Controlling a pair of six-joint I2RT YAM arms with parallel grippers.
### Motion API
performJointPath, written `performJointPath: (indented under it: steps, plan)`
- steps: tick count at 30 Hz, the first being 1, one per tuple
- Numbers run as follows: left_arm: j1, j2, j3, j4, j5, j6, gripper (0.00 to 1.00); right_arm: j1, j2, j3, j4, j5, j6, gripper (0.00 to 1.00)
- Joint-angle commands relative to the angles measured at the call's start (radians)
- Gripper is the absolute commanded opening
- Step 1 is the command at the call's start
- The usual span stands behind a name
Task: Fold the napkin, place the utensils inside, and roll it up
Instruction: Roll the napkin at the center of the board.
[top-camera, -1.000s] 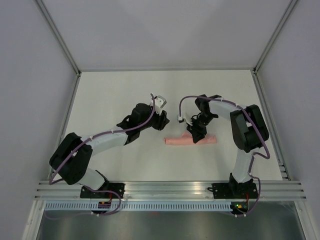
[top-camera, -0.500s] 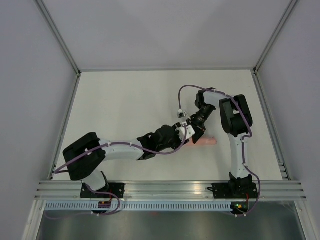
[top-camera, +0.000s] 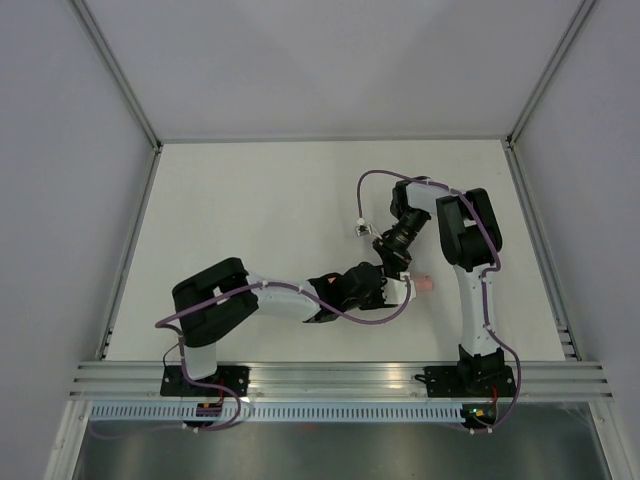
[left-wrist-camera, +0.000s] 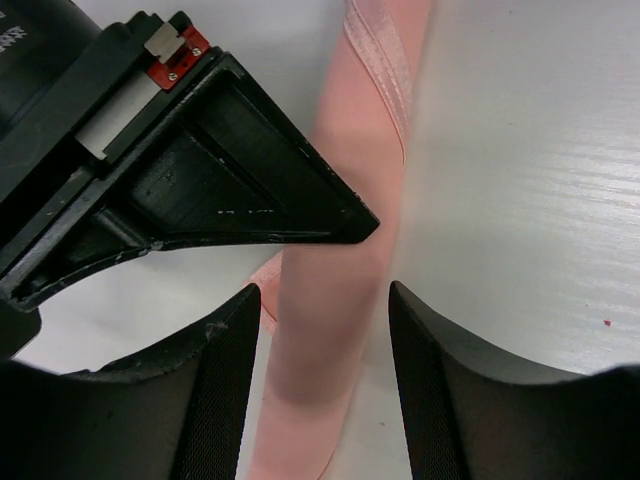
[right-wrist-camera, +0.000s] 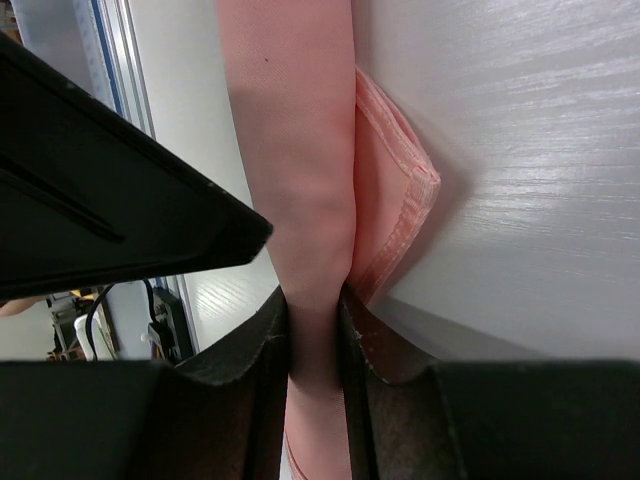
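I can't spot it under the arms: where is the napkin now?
In the top view the rolled napkin lies right of centre on the table, mostly hidden beneath both grippers; the right gripper pinches it and the open left gripper straddles it.

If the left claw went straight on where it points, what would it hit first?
Probably the rolled napkin, between the open fingers of the left gripper; the right gripper, pinching that roll, sits close beside the path. Depth is unclear.

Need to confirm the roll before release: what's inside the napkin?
The napkin shows only pink cloth: a tight roll with a hemmed flap beside it, pinched in the right tool. No utensils poke out in any view; the wraps hide whether they are inside.
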Motion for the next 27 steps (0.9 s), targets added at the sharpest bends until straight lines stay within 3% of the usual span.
performJointPath:
  steps: [1,9,13,17,21,27]
  plan:
    - [0.001,0.04,0.049,-0.005,-0.021,0.078,0.6,-0.004,0.05,0.005,0.101,0.058,-0.059,0.31]
    - [0.017,0.085,0.071,-0.02,-0.018,0.081,0.55,-0.004,0.054,0.003,0.097,0.062,-0.059,0.31]
    - [0.034,0.098,0.097,-0.091,0.048,0.062,0.35,-0.004,0.056,0.003,0.097,0.062,-0.059,0.31]
    - [0.056,0.126,0.146,-0.197,0.145,0.033,0.25,-0.002,0.054,0.005,0.095,0.065,-0.06,0.32]
    - [0.07,0.152,0.184,-0.286,0.236,0.013,0.15,-0.005,0.044,0.003,0.11,0.067,-0.048,0.44]
    - [0.095,0.18,0.221,-0.373,0.315,-0.024,0.13,-0.013,-0.051,-0.017,0.238,0.077,0.1,0.57]
